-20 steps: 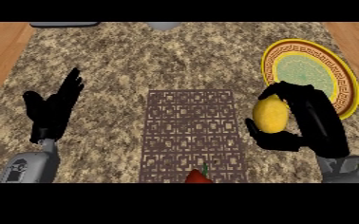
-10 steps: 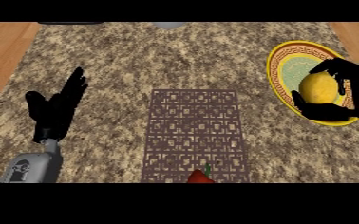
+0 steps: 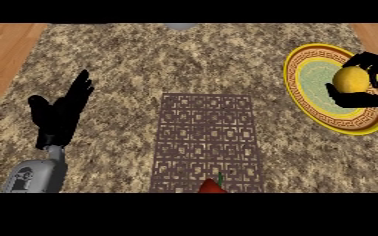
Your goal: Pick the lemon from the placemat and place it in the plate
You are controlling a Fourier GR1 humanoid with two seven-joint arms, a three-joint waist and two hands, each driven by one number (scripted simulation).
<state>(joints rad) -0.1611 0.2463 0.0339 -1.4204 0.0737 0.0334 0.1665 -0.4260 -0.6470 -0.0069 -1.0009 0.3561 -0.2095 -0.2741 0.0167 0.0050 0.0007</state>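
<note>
Lemon [image 3: 351, 79], round, smooth, over ornate-rimmed plate [image 3: 303, 96].

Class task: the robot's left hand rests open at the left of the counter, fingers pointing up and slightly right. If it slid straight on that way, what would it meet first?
Nothing, as far as the view shows. The left hand points across bare counter toward the far edge, passing left of the placemat. Depth is unclear.

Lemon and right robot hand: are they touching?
Touching. The head view shows the right robot hand with fingers curled round the lemon, black fingers overlapping its edges above the plate.
</note>
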